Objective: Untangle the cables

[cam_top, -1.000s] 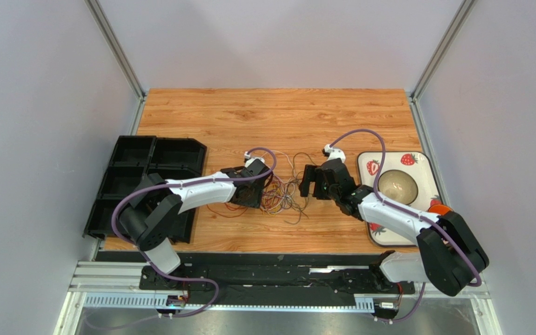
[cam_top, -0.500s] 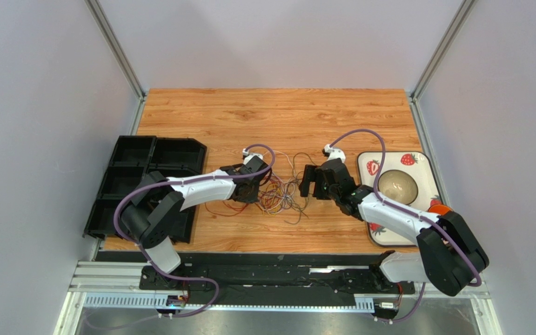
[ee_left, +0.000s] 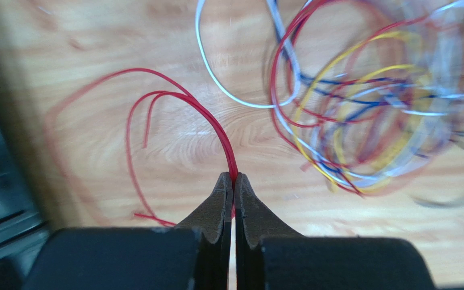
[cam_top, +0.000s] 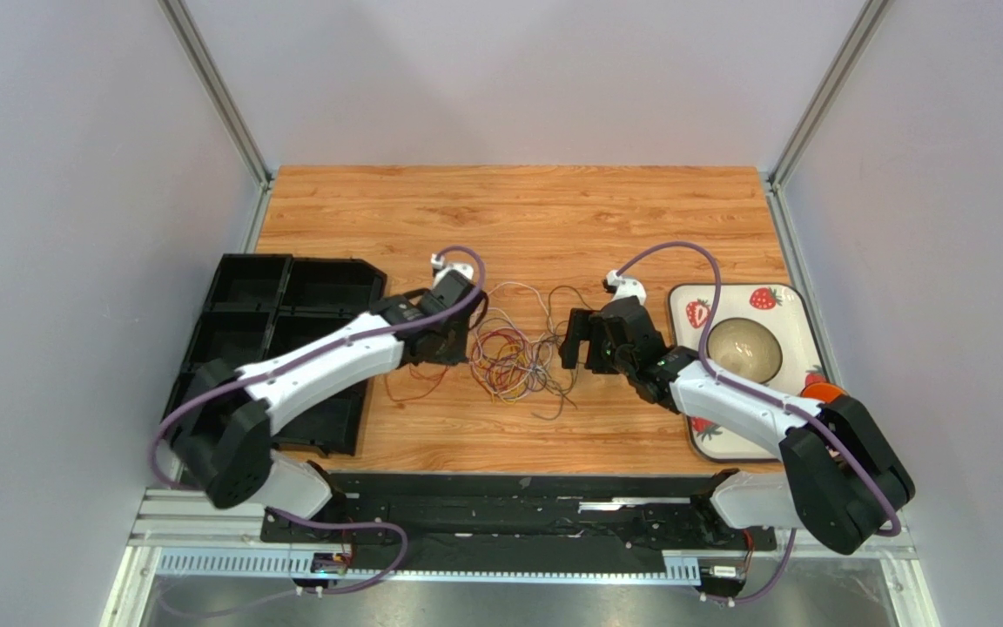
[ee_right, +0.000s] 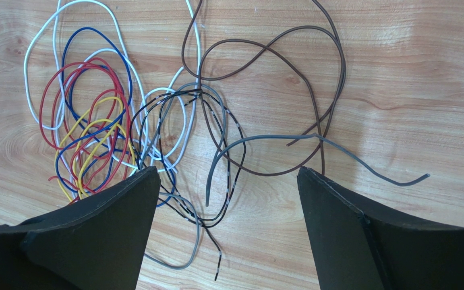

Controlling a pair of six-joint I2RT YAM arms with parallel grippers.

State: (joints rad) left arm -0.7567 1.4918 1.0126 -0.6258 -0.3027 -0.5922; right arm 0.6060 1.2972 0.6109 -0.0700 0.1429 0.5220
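Observation:
The cables (cam_top: 515, 353) lie as a loose tangle of thin wires on the wooden table between my two grippers. My left gripper (cam_top: 458, 344) is at the tangle's left edge, and in the left wrist view it (ee_left: 233, 179) is shut on a red cable (ee_left: 174, 99) that arcs up and away from the tips. The mixed red, yellow, blue and white bunch (ee_left: 361, 109) is blurred to its right. My right gripper (ee_right: 227, 173) hangs open above the tangle's right side, over black, grey (ee_right: 337, 148) and brown (ee_right: 264, 57) cables, touching none.
A black tray with compartments (cam_top: 258, 342) sits at the table's left edge, partly under the left arm. A strawberry-patterned plate (cam_top: 788, 311) holding a bowl (cam_top: 745, 346) lies at the right, beside the right arm. Bare wood stretches behind the tangle.
My left gripper has shut on the red cable and risen from the table, pulling the cable with it. The right arm has stayed still.

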